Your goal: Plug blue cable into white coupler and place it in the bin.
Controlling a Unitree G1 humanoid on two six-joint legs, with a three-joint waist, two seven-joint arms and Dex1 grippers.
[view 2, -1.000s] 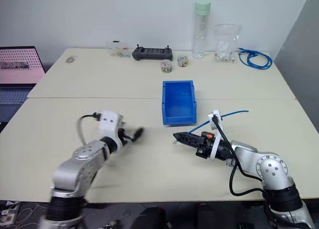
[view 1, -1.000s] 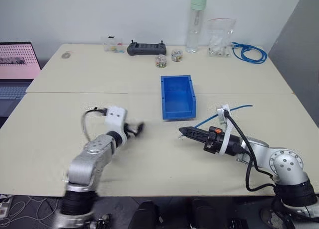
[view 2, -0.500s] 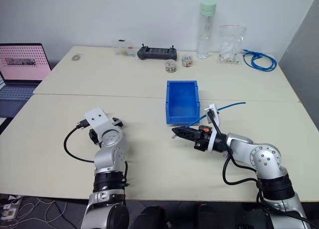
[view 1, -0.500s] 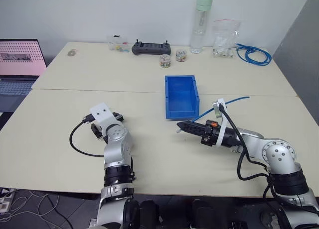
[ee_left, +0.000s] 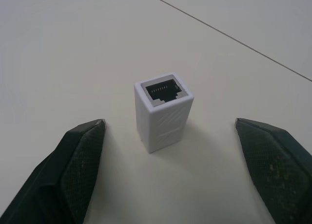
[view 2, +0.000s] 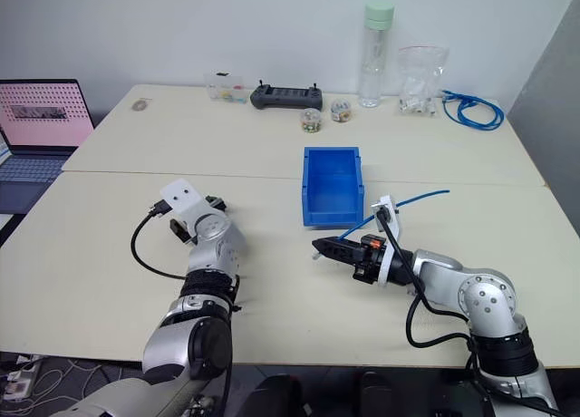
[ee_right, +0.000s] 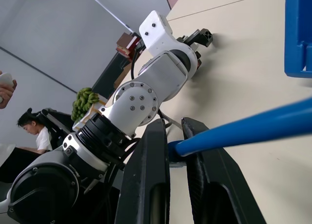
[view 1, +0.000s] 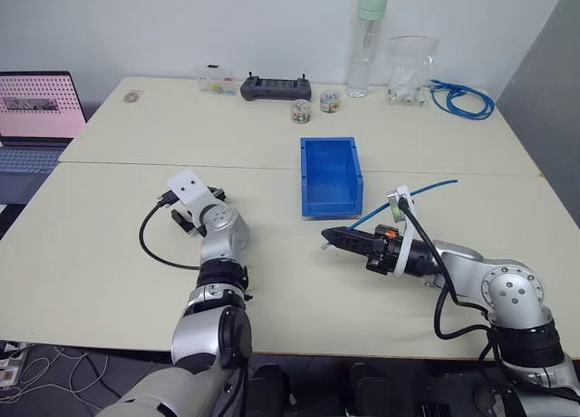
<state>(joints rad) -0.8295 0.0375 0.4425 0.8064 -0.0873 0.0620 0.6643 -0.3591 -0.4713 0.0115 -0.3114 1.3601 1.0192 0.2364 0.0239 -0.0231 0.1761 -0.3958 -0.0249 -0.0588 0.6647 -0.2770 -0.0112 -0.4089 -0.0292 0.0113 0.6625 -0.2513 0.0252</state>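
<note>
Straddling the white coupler (ee_left: 163, 118), left tool (ee_left: 180, 151) gapes; right tool (ee_right: 176, 151) pinches the blue cable (ee_right: 253, 125).

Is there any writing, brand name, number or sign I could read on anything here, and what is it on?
None can be read.
Laptop screen: pink page with a dark patterned strip, too small to read.
White coupler: bare, no marking.
Blue bin: no label showing.
Tall bottle: no legible label.

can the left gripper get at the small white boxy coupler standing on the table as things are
Probably yes: the small white boxy coupler stands upright on the bare beige table, between the left gripper's wide-open black fingers, with nothing in between.
</note>
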